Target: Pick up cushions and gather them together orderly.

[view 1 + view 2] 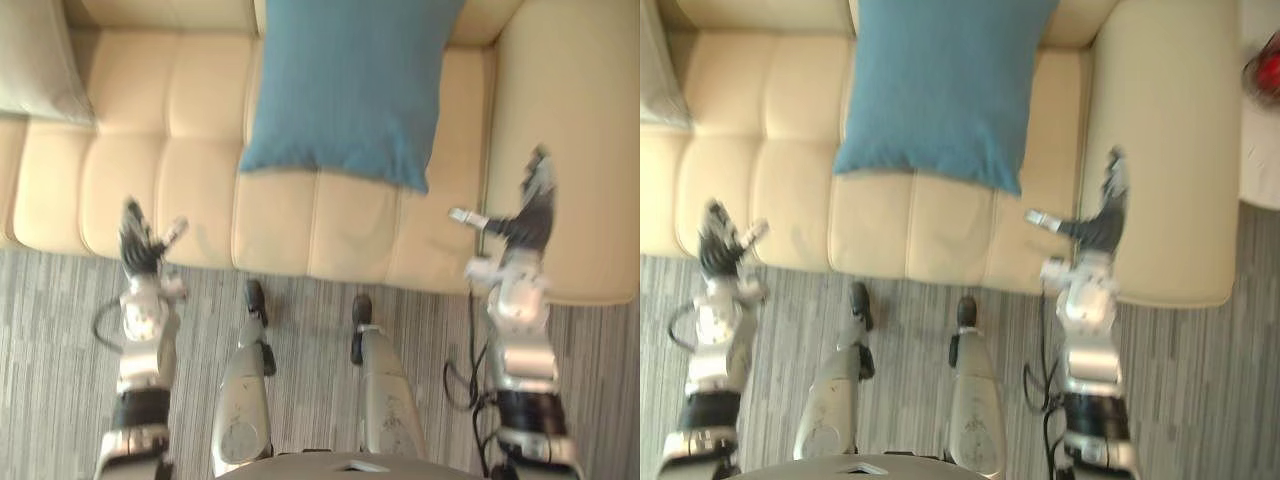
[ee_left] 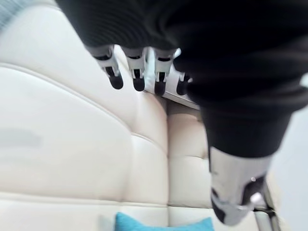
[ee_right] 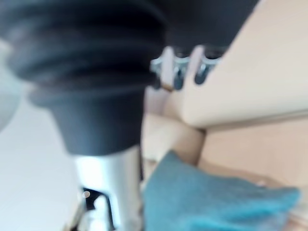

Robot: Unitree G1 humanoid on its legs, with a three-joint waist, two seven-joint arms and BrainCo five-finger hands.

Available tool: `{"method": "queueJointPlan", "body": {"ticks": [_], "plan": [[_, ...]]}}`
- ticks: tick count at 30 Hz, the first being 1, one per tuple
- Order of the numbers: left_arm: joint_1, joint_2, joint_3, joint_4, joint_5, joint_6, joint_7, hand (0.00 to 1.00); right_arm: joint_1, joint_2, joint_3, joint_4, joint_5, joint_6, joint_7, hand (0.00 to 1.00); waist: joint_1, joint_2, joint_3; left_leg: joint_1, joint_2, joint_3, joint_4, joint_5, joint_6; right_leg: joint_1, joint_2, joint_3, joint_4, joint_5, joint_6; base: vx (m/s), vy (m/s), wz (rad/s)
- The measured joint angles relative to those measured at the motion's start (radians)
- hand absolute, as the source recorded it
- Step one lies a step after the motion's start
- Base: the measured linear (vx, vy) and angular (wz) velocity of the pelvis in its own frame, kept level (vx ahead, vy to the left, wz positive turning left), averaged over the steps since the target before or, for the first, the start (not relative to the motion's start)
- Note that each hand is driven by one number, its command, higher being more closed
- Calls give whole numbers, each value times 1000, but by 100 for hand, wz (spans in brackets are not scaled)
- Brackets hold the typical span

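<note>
a blue cushion [image 1: 345, 90] sits in the upper middle of the frame on a cream sofa [image 1: 200, 180], its top edge up against the backrest and its lower corners resting on the seat. a grey cushion [image 1: 35, 60] lies at the upper left corner, well apart from the blue one, with bare seat panels between them. neither cushion is touched by anything. the left robot hand [image 1: 142, 245] shows at the lower left, over the front edge of the seat, fingers straight and spread with the thumb out to the side, holding nothing. the right robot hand [image 1: 530, 225] is at the right of the frame, just beside the sofa's wide armrest [image 1: 570, 150], fingers stretched upward and thumb pointing toward the blue cushion, also empty. a grey striped carpet [image 1: 60, 330] runs along the bottom below the sofa. a red thing [image 1: 1265, 70], too blurred to name, sits at the upper right edge past the armrest.
</note>
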State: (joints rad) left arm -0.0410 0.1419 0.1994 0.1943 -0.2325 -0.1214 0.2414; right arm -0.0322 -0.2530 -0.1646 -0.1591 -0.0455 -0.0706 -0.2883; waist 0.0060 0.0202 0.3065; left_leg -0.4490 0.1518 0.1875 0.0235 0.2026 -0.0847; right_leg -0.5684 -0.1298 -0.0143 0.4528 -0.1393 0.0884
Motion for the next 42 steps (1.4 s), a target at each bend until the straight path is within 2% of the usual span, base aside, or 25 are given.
{"method": "queueJointPlan", "body": {"ticks": [2, 3, 5, 10, 11, 13, 15, 21, 24, 25, 26, 27, 28, 29, 30, 32, 33, 34, 35, 36, 37, 38, 39, 40, 42], "plan": [[100, -53, 2, 103, 6, 15, -50, 0, 94, 81, 8, 122, -1, -12, 51, 0, 3, -5, -33, 87, 1, 6, 26, -41, -5, 111, -1, -2, -42, -1, 4, 150, -7, -9], [118, -60, 2, 130, 16, 20, -60, 0, 111, 94, 8, 158, -1, -12, 63, 0, 4, -7, -47, 100, 2, 7, 35, -53, -6, 131, -1, -2, -51, -2, 4, 131, 16, -13], [175, -90, 4, 295, 74, 31, -100, 0, 163, 143, 17, 348, -2, -11, 93, 0, 10, -13, -114, 165, 9, 13, 65, -98, -12, 229, 1, -3, -101, -3, 6, 145, 34, -12], [166, -130, 50, 550, 150, 61, -116, 0, 164, 208, -16, 672, -34, 9, 108, 0, 9, -23, -192, 257, 22, 19, 58, -122, -27, 362, 13, -17, -204, 23, 9, 81, 24, -8], [165, -141, 68, 609, 162, 68, -116, 0, 163, 225, -43, 775, -34, 13, 110, 0, 10, -28, -218, 284, 24, 23, 50, -127, -31, 397, 18, -18, -240, 43, 20, 74, 15, -9], [160, -146, 83, 666, 176, 73, -117, 0, 145, 240, -91, 897, -32, 20, 111, 0, 10, -35, -235, 333, 23, 32, 18, -126, -35, 450, 20, -16, -284, 57, 20, 64, 14, -10], [161, -146, 93, 739, 197, 83, -124, 0, 135, 244, -144, 1033, -33, 52, 125, 0, 11, -44, -256, 402, 14, 36, -36, -120, -47, 511, 20, -11, -332, 72, 21, 69, 19, -10], [145, -123, 95, 800, 235, 93, -132, 0, 120, 240, -175, 1125, -45, 77, 149, 0, 11, -65, -264, 461, -3, 63, -93, -106, -47, 535, 18, 34, -372, 109, 22, 16, 24, -23], [113, -118, 92, 808, 236, 94, -135, 0, 99, 247, -147, 1126, -74, 77, 151, 0, 19, -77, -227, 452, -4, 92, -69, -114, -41, 516, 18, 45, -374, 142, 6, -74, 30, -36], [94, -113, 90, 806, 237, 94, -135, 0, 95, 248, -125, 1119, -78, 77, 151, 0, 20, -89, -222, 403, -4, 91, -11, -145, -27, 481, 14, 25, -356, 167, -7, -155, 35, -66], [75, -116, 92, 804, 237, 96, -124, 0, 78, 241, -92, 1118, -79, 75, 150, 0, 45, -79, -217, 334, 5, 44, 63, -184, 16, 426, 34, 15, -352, 225, -52, -175, 31, -90], [78, -121, 92, 802, 237, 99, -116, 0, 64, 239, -85, 1117, -79, 75, 148, 0, 51, -54, -190, 317, 38, 60, 90, -182, 24, 416, 33, -43, -272, 185, -56, -175, 20, -78], [77, -120, 91, 800, 237, 101, -114, 0, 63, 242, -81, 1116, -79, 75, 148, 0, 42, -54, -186, 309, 41, 54, 102, -183, 26, 394, 25, -75, -161, 121, -54, -149, -8, -22], [77, -116, 85, 789, 236, 101, -109, 0, 64, 249, -87, 1111, -69, 73, 149, 0, 40, -58, -187, 310, 40, 45, 117, -184, 28, 372, 5, -108, 49, 28, -53, -110, -14, 20], [77, -113, 79, 776, 234, 101, -101, 0, 70, 247, -83, 1118, -77, 74, 148, 0, 43, -61, -186, 305, 38, 30, 132, -183, 28, 384, -13, -123, 188, -15, -37, -118, -35, 24], [82, -111, 78, 757, 233, 99, -91, 0, 70, 251, -65, 1127, -79, 75, 147, 0, 58, -68, -189, 288, 34, 14, 136, -148, 18, 453, -34, -127, 253, -43, -23, -181, -101, 28], [83, -112, 81, 757, 233, 98, -85, 0, 58, 252, -53, 1130, -80, 75, 147, 0, 66, -70, -192, 263, 32, 7, 140, -120, 13, 491, -19, -123, 154, -86, 12, -213, -139, 16], [85, -112, 83, 760, 229, 99, -78, 0, 46, 246, -44, 1128, -80, 75, 146, 0, 77, -70, -204, 237, 37, 7, 129, -97, 8, 506, 4, -124, 64, -112, 6, -235, -141, -11], [88, -123, 83, 758, 214, 97, -74, 0, 35, 240, -44, 1128, -80, 75, 144, 0, 91, -56, -212, 218, 47, 8, 107, -79, 12, 512, 21, -130, -12, -127, -2, -262, -148, -25], [84, -139, 82, 760, 198, 96, -70, 0, 13, 226, -45, 1130, -80, 75, 137, 0, 103, -31, -204, 195, 55, 4, 71, -56, 14, 543, 50, -142, -132, -147, -2, -356, -162, -10], [83, -155, 71, 769, 192, 98, -68, 0, -10, 205, -45, 1141, -80, 76, 132, 0, 94, 16, -189, 190, 71, -19, 40, -43, 15, 552, 72, -162, -172, -112, -11, -314, -124, 14], [89, -163, 65, 770, 189, 98, -66, 0, -9, 196, -45, 1151, -80, 77, 132, 0, 92, 22, -188, 194, 71, -22, 15, -43, 15, 551, 80, -166, -181, -102, -13, -339, -62, 37], [98, -167, 50, 770, 185, 97, -65, 0, 4, 186, -48, 1166, -80, 91, 131, 0, 90, 46, -194, 225, 68, -17, -33, -73, -16, 562, 79, -185, -191, -90, -20, -232, -11, 32], [102, -165, 43, 769, 186, 96, -66, 0, 12, 185, -51, 1165, -80, 93, 131, 0, 89, 32, -191, 227, 64, -9, -38, -109, -35, 565, 70, -195, -206, -80, -27, -217, 28, 25], [91, -159, 37, 766, 185, 89, -69, 0, 11, 188, -55, 1163, -79, 94, 130, 0, 86, 17, -186, 215, 41, 5, 33, -113, -15, 560, 34, -198, -217, -65, -33, -135, 91, 5]]}}
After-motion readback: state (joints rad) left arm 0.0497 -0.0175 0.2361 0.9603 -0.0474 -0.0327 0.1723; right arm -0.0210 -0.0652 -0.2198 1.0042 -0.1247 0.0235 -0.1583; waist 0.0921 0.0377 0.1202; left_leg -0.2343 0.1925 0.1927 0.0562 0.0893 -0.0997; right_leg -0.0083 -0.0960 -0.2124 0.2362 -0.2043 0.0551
